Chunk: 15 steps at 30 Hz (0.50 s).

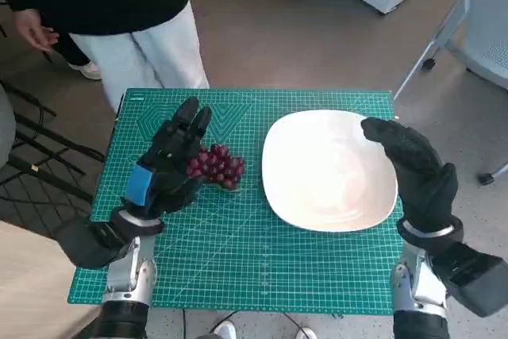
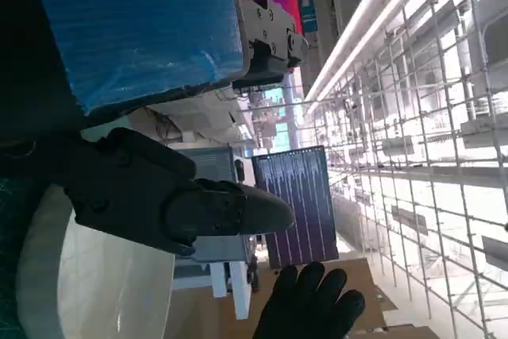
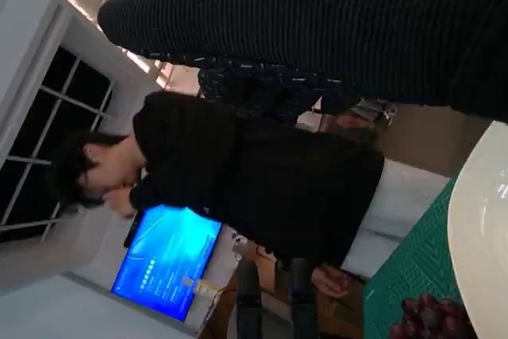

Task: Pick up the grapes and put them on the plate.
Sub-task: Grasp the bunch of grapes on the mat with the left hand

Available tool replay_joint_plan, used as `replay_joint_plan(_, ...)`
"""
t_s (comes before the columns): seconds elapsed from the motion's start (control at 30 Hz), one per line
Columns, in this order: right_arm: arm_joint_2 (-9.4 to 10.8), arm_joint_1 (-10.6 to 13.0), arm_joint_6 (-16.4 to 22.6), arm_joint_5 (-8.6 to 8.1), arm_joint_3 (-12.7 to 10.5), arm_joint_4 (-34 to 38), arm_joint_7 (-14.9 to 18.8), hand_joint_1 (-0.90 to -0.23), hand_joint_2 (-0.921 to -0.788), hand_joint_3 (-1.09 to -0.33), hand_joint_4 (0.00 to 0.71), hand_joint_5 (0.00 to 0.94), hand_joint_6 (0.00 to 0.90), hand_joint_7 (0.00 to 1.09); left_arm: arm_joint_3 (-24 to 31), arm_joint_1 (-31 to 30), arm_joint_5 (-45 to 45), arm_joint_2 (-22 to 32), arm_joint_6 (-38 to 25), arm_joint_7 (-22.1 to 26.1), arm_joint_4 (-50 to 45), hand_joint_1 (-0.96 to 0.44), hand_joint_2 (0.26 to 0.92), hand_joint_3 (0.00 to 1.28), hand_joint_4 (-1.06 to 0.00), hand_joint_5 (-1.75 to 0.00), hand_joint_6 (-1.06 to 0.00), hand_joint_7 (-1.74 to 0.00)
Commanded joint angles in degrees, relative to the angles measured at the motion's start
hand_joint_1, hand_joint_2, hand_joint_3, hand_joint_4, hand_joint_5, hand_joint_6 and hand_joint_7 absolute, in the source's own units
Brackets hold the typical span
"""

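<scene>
In the head view a bunch of dark red grapes (image 1: 216, 166) lies on the green cutting mat (image 1: 238, 252) that covers the tabletop, just left of the white plate (image 1: 329, 171) and apart from its rim. The left robot hand (image 1: 171, 166), blue tape across its back, is held well above the grapes with its fingers stretched out over the bunch's left side; they do not touch or grip the fruit. The right robot hand (image 1: 414, 171), in its black glove, hovers over the plate's right edge, fingers loosely extended and holding nothing. A person (image 1: 119, 5) in a dark top and pale trousers stands at the far side. In the left wrist view the left hand's black fingers (image 2: 167, 200) extend past the plate (image 2: 87, 291), with nothing seen between them, and the gloved right hand (image 2: 309, 307) shows beyond. In the right wrist view the glove (image 3: 317, 13) spans the picture, the person (image 3: 254, 180) stands behind the mat (image 3: 409, 271), and the grapes (image 3: 429, 319) lie beside the plate's rim (image 3: 476, 220).
</scene>
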<state>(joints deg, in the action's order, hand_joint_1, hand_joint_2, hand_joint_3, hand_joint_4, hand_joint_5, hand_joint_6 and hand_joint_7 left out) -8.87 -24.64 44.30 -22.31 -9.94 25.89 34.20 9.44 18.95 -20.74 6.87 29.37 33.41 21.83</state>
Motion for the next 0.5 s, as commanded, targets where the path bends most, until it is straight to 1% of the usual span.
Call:
replay_joint_plan(0.03, 0.0, 0.6, -0.4, 0.19, -0.1, 0.5, 0.0, -0.564, -0.921, -0.613, 0.195, 0.0, 0.078, 0.23, 0.2, 0.7, 0.0, 0.6, -0.1, 0.0, 0.4, -0.57, 0.921, 0.27, -0.17, 0.0, -0.29, 0.0)
replay_joint_plan(0.13, 0.0, 0.5, -0.4, 0.35, -0.1, 0.6, -0.2, -0.562, -0.921, -0.615, 0.194, 0.0, 0.077, 0.23, 0.2, 1.1, 1.5, 1.4, 0.6, -0.7, 0.5, -0.58, 0.921, 0.27, -0.17, 0.0, -0.29, 0.0)
replay_joint_plan(0.23, -0.1, 0.4, -0.4, 0.42, -0.1, 0.7, -0.2, -0.561, -0.921, -0.617, 0.193, 0.0, 0.076, 0.23, 0.0, 1.8, 6.3, 3.8, 2.3, -2.8, 0.9, -0.6, 0.921, 0.25, -0.17, 0.0, -0.27, 0.0)
replay_joint_plan(0.33, -0.2, 0.3, -0.4, 0.44, -0.2, 0.9, -0.1, -0.558, -0.921, -0.62, 0.192, 0.0, 0.076, 0.23, -0.6, 2.7, 16.4, 8.3, 4.6, -7.5, 0.9, -0.64, 0.921, 0.21, -0.14, 0.0, -0.25, 0.0)
replay_joint_plan(0.4, -0.2, 0.2, -0.4, 0.47, -0.2, 0.9, -0.1, -0.556, -0.921, -0.621, 0.192, 0.0, 0.076, 0.23, -1.2, 3.0, 23.6, 11.4, 4.9, -10.8, -0.1, -0.66, 0.921, 0.18, -0.12, 0.0, -0.23, 0.0)
replay_joint_plan(0.5, -0.3, 0.1, -0.4, 0.53, -0.2, 0.9, 0.0, -0.552, -0.921, -0.623, 0.193, 0.001, 0.078, 0.23, -2.7, 3.1, 32.5, 15.4, 2.1, -13.9, -3.3, -0.71, 0.921, 0.12, -0.06, 0.0, -0.19, 0.0)
